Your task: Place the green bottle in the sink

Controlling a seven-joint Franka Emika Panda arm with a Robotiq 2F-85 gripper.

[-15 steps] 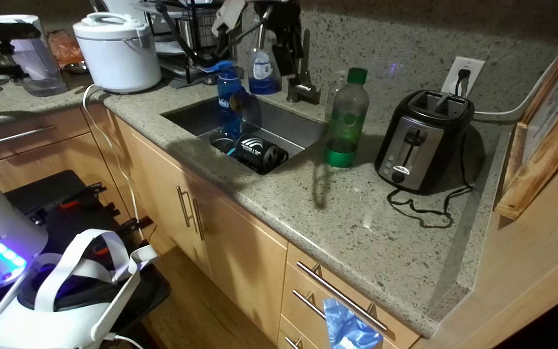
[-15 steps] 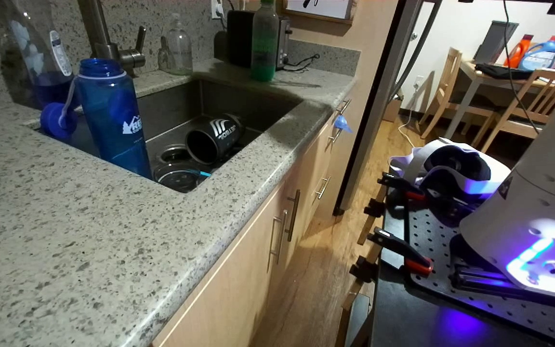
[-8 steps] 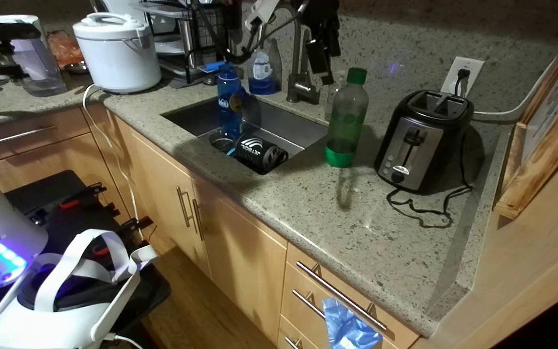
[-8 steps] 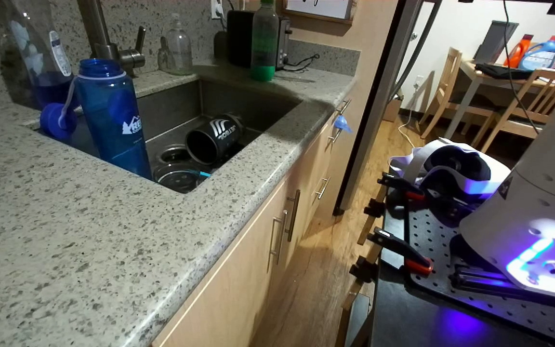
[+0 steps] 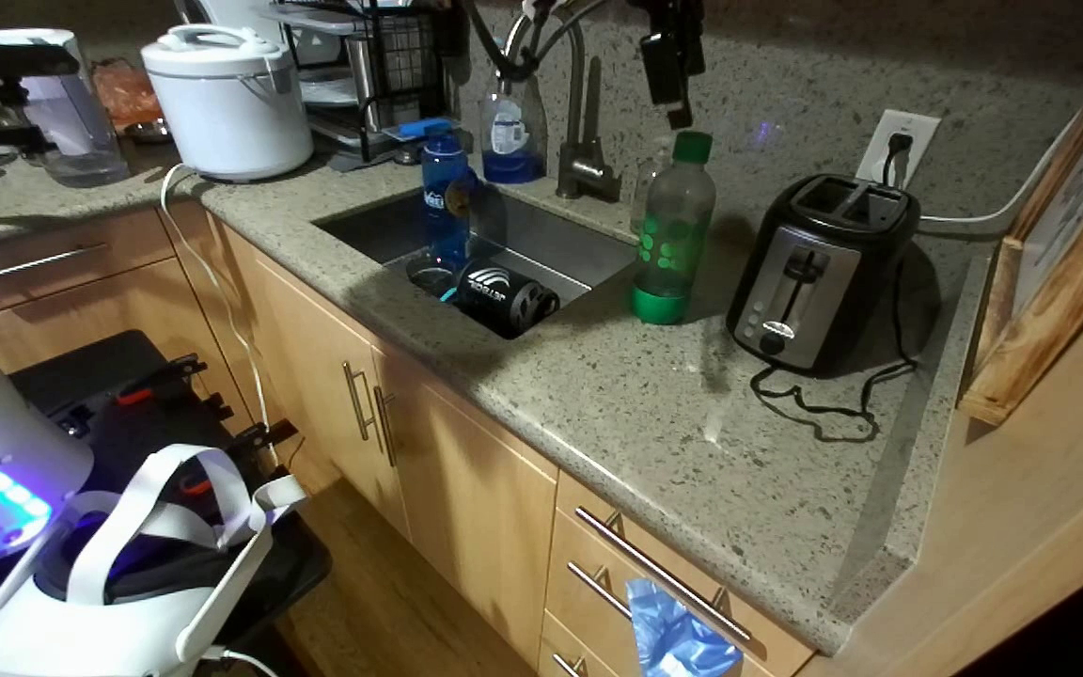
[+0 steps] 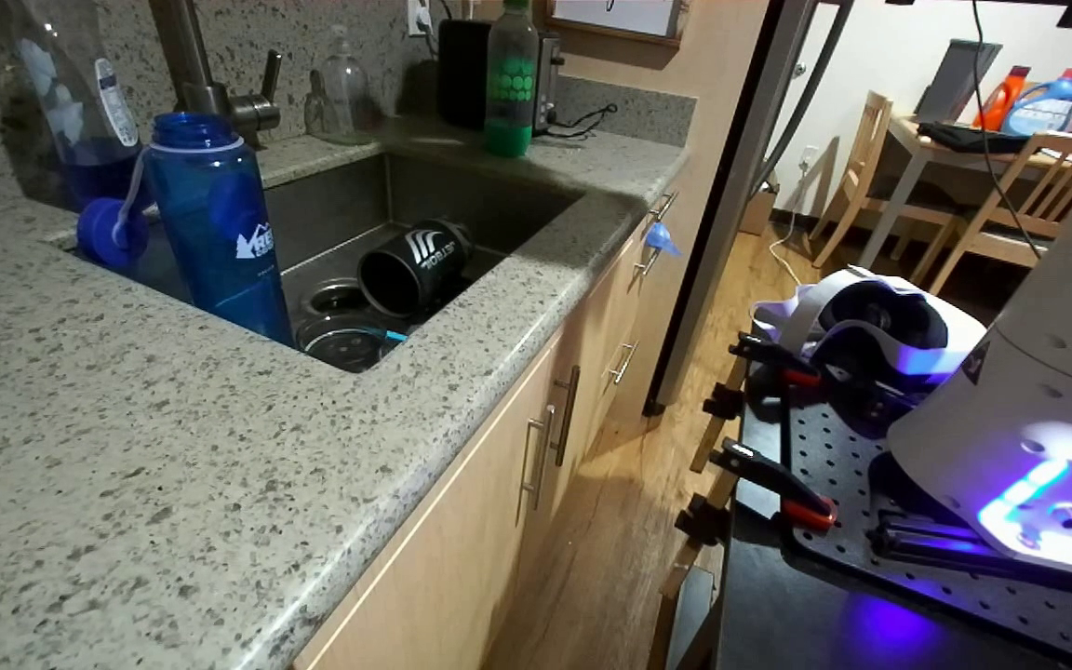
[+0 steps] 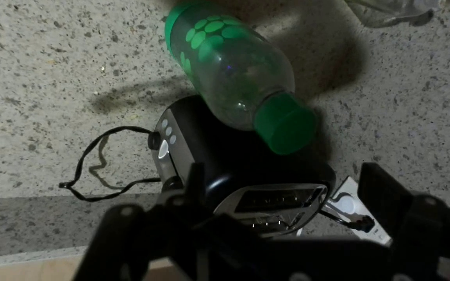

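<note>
The green bottle stands upright on the granite counter between the sink and the toaster; it also shows in an exterior view. In the wrist view the green bottle lies beyond the fingertips, its green cap nearest. My gripper hangs just above and slightly left of the cap in an exterior view. In the wrist view the gripper is open, its jaws wide apart with nothing between them but the background toaster. The sink is left of the bottle; its wall also shows in an exterior view.
A black toaster with a cord stands right of the bottle. A blue bottle and a black cup are in the sink. The faucet and a clear bottle stand behind the sink.
My gripper has moved to the right in an exterior view, from above the faucet to above the green bottle's cap. The bottle has not moved; its label looks brighter now.
</note>
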